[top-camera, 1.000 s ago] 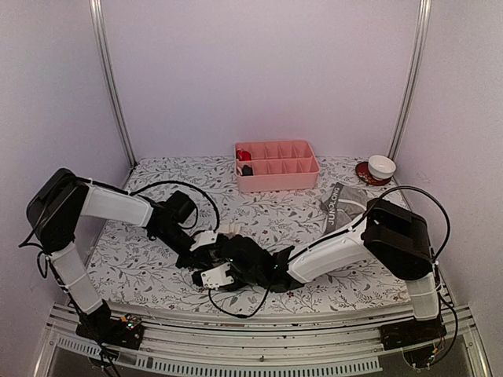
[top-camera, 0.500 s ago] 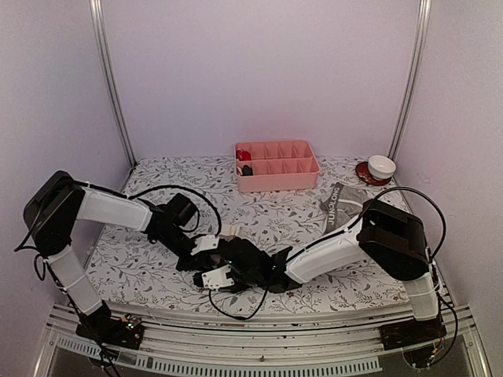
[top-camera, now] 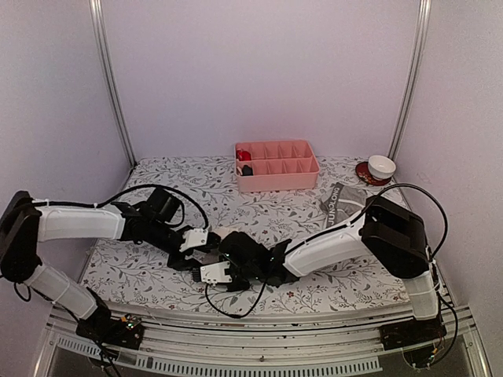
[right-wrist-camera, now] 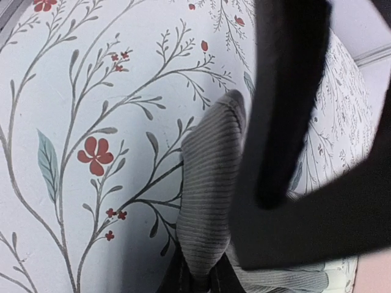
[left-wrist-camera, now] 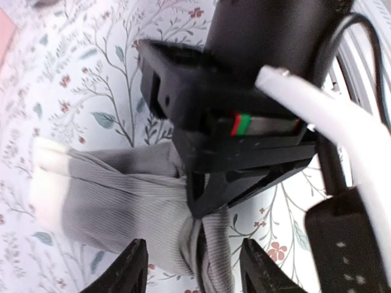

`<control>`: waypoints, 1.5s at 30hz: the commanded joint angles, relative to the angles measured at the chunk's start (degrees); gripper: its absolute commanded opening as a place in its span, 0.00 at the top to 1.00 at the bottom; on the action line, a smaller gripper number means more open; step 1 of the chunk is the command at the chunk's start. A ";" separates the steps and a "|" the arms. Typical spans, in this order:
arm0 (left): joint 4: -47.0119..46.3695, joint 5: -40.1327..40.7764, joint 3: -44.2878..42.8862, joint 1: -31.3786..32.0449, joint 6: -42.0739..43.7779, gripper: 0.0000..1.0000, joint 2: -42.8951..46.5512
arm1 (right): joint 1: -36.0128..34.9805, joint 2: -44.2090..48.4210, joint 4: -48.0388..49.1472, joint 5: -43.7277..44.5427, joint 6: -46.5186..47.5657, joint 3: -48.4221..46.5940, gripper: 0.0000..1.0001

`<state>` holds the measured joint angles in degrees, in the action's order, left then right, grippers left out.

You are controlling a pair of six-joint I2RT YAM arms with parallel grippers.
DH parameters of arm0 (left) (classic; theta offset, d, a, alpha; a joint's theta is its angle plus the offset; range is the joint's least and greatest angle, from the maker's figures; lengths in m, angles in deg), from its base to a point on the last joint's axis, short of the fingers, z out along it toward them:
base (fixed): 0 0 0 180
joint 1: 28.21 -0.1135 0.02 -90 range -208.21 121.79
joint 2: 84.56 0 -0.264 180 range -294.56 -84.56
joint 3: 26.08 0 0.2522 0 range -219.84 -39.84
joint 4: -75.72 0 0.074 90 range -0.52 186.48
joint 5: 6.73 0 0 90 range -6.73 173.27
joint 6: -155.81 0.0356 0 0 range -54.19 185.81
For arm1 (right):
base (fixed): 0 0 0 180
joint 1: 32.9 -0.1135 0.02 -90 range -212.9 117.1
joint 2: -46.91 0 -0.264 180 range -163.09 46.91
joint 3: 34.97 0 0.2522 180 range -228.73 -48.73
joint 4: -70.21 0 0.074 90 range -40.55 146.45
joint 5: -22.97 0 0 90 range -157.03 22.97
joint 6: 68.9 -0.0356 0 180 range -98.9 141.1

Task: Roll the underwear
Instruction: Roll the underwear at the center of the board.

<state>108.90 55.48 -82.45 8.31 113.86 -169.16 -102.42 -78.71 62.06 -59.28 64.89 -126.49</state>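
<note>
The plain grey briefs point(left-wrist-camera: 116, 201) lie bunched on the flowered cloth near the table's front middle, pale waistband point(left-wrist-camera: 49, 177) at one end. In the top view only a pale bit of the briefs point(top-camera: 224, 232) shows between the two arms. My right gripper point(right-wrist-camera: 204, 284) is shut on a ribbed fold of the briefs point(right-wrist-camera: 211, 183). My left gripper point(left-wrist-camera: 195, 271) is open, one fingertip on each side of that same bunched end, touching nothing. The grey boxer-briefs point(top-camera: 343, 206), with a dark lettered waistband, lie flat at the right, apart from both grippers.
A pink divided tray point(top-camera: 277, 165) with small red and dark items stands at the back middle. At the back right a white bowl point(top-camera: 382, 166) sits on a red saucer. Both arms point(top-camera: 322, 247) cross low over the front of the table, with a black cable looping beneath.
My left gripper has opened and let go of the briefs, and its arm has stretched further out. My right gripper has closed on the fold.
</note>
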 commanded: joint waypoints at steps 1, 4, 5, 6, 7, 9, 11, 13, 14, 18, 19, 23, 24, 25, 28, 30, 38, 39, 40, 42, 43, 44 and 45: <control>0.82 -1.14 4.38 1.23 0.61 0.42 8.21 | 3.80 -0.48 -11.02 -6.21 -10.91 -1.82 0.97; -1.28 1.42 8.95 0.72 1.33 0.41 14.62 | 5.43 -0.99 -15.14 -11.61 -14.27 -4.22 0.97; -2.61 1.93 10.85 0.63 1.68 0.41 16.74 | 6.21 -1.29 -17.30 -13.70 -16.22 -5.20 0.97; -4.50 2.52 12.95 0.57 2.03 0.41 18.98 | 6.88 -1.77 -19.29 -16.34 -17.68 -6.52 0.97; -7.02 3.26 15.52 0.61 2.69 0.40 20.95 | 7.60 -2.31 -21.42 -18.70 -18.81 -8.12 0.97; -11.85 5.13 20.11 0.74 4.63 0.41 24.89 | 8.78 -3.94 -25.53 -23.46 -21.80 -11.46 0.97; -16.16 6.34 24.32 0.87 7.21 0.42 28.32 | 9.73 -5.75 -29.40 -27.77 -24.15 -14.75 0.97; -20.73 6.93 28.37 1.30 9.18 0.42 31.41 | 10.31 -7.84 -32.24 -30.83 -26.95 -18.07 0.97; -22.97 7.11 30.04 1.66 10.04 0.42 32.66 | 10.52 -9.35 -33.93 -31.90 -27.91 -19.59 0.97; -30.57 11.32 34.48 5.96 11.79 0.41 33.64 | 11.71 -13.94 -38.37 -36.01 -31.97 -24.53 0.97; -32.84 13.03 35.28 7.13 11.87 0.41 32.73 | 11.95 -14.16 -38.64 -36.53 -32.88 -24.93 0.97; -43.03 19.73 36.56 11.30 12.64 0.40 25.80 | 13.87 -14.41 -38.78 -41.07 -34.81 -25.43 0.97; -45.46 21.29 36.43 11.84 12.89 0.40 23.29 | 14.44 -14.65 -38.92 -42.25 -35.38 -25.55 0.97; -48.68 23.65 36.28 12.37 13.07 0.40 20.82 | 15.02 -14.78 -39.02 -43.23 -35.91 -25.60 0.97; -56.00 27.86 34.91 12.91 14.18 0.41 12.63 | 15.88 -14.77 -39.10 -44.90 -36.20 -25.54 0.97; -60.81 29.47 34.20 13.07 15.12 0.41 8.11 | 15.98 -14.92 -39.18 -45.47 -36.32 -25.44 0.97; -71.83 30.79 33.33 14.06 18.15 0.42 -0.93 | 16.33 -15.04 -39.34 -46.72 -36.06 -24.92 0.97; -71.92 30.75 33.18 14.27 18.41 0.42 -1.54 | 16.41 -15.07 -39.29 -46.87 -35.98 -24.90 0.97; -72.19 30.80 32.94 14.53 18.55 0.42 -2.23 | 16.49 -15.09 -39.34 -47.00 -35.97 -24.90 0.97; -72.46 31.30 32.43 15.02 18.88 0.42 -3.72 | 16.55 -15.00 -39.28 -47.27 -35.89 -24.75 0.97; -72.93 31.61 32.11 15.25 18.98 0.43 -4.60 | 16.64 -15.00 -39.25 -47.42 -35.76 -24.68 0.97; -73.78 31.78 32.12 15.42 19.19 0.44 -5.65 | 16.69 -14.98 -39.27 -47.51 -35.71 -24.64 0.97; -74.76 32.00 32.11 15.50 19.64 0.44 -6.81 | 16.75 -15.00 -39.24 -47.63 -35.71 -24.56 0.97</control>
<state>39.04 86.29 -49.32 22.49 131.91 -172.68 -86.07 -90.56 26.89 -107.00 29.44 -152.61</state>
